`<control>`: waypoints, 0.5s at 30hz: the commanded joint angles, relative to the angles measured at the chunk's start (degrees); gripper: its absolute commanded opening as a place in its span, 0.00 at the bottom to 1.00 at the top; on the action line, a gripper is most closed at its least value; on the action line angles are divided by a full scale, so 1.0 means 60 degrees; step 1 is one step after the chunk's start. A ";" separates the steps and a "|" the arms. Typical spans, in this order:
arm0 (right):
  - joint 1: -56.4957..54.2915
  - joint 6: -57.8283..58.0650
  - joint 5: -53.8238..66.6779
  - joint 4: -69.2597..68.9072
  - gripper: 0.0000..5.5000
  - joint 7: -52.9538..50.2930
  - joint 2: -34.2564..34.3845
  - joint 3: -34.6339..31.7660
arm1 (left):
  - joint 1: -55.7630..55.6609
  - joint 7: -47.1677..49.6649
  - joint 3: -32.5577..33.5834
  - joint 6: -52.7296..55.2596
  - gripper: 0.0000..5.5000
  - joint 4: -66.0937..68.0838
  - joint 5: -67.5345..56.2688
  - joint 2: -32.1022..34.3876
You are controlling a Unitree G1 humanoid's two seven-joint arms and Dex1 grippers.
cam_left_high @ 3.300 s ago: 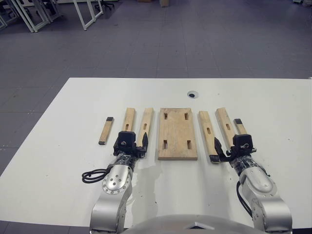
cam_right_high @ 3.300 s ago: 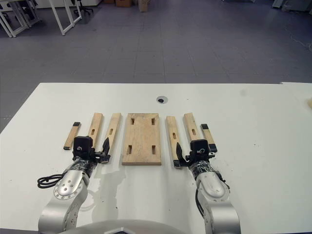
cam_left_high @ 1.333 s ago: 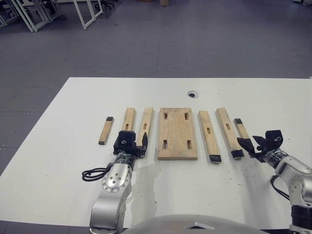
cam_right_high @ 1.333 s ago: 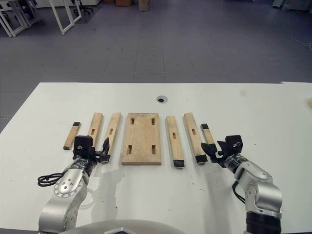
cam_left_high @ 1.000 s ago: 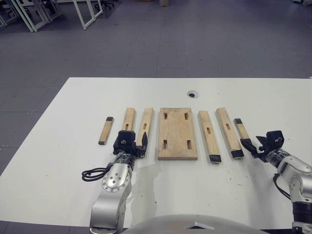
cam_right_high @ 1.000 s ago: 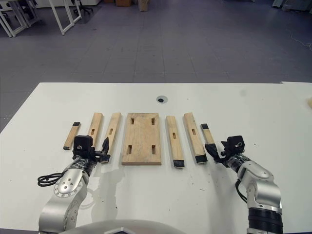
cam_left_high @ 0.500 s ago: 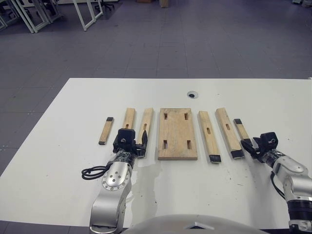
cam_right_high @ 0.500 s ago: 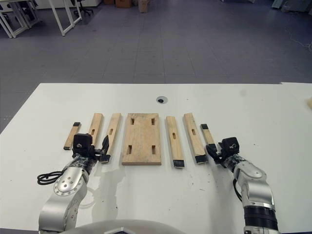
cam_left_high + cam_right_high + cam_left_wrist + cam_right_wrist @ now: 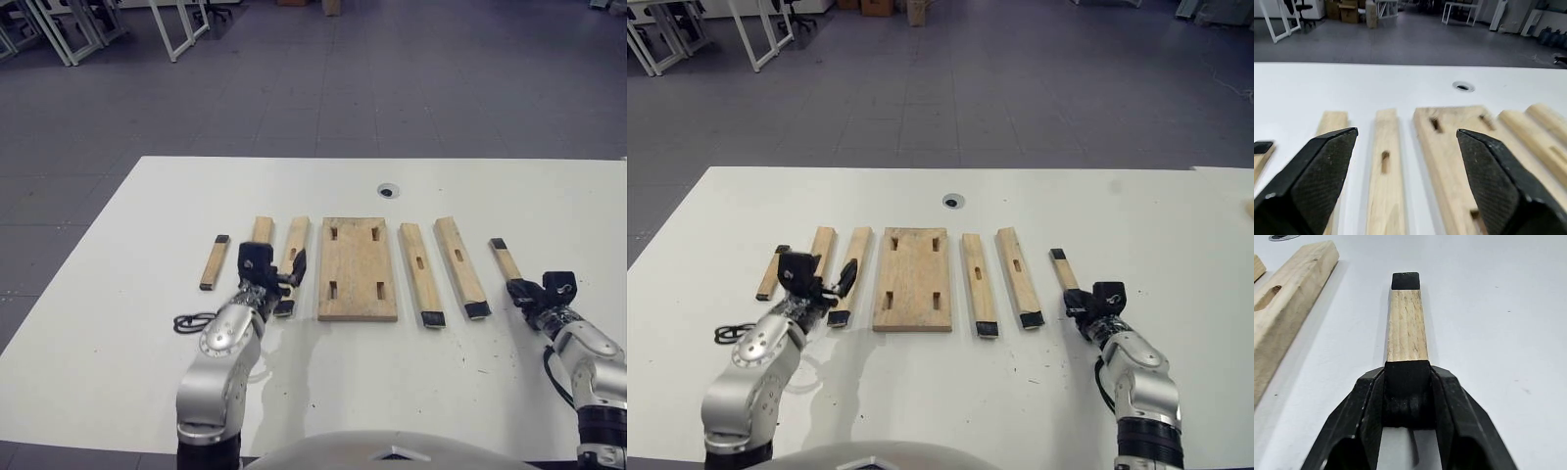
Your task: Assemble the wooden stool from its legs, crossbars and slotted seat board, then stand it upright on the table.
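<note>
The slotted seat board (image 9: 358,267) lies flat mid-table. Left of it are two slotted legs (image 9: 293,250) and a short crossbar (image 9: 214,261) with black ends. Two more legs (image 9: 419,274) lie right of the board. My left gripper (image 9: 274,267) is open over the near ends of the left legs, and in the left wrist view one leg (image 9: 1385,166) lies between its wide-apart fingers (image 9: 1312,176). My right gripper (image 9: 524,292) is shut on the near black end of the right crossbar (image 9: 1406,325), which rests on the table apart from the legs.
The white table (image 9: 147,215) has a round cable hole (image 9: 387,190) behind the board. A black cable loop (image 9: 191,321) lies by my left arm. White desk frames (image 9: 176,24) stand on the grey floor far behind the table.
The right gripper has shut on the right crossbar and dragged it rightward, away from the legs. The left gripper has moved forward over the left legs.
</note>
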 commanded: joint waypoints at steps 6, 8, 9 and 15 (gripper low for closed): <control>-0.1234 -0.0760 -0.0938 -0.4427 0.23 0.0472 0.0958 0.3664 | -0.3905 0.0542 0.4824 0.6012 0.68 0.2941 -0.5866 -0.2125; -0.1210 -0.0674 -0.1044 -0.4820 0.23 0.0558 0.1404 0.4608 | -0.4316 0.0539 0.4915 0.6403 0.68 0.3417 -0.6278 -0.1925; -0.1203 -0.0666 -0.1113 -0.4882 0.23 0.0599 0.1521 0.4903 | -0.4381 0.0516 0.4848 0.6567 0.68 0.3487 -0.6386 -0.1880; -0.1274 -0.0535 -0.1200 -0.5085 0.23 0.0809 0.1669 0.5443 | -0.4311 0.0552 0.4576 0.6637 0.68 0.3587 -0.6693 -0.1910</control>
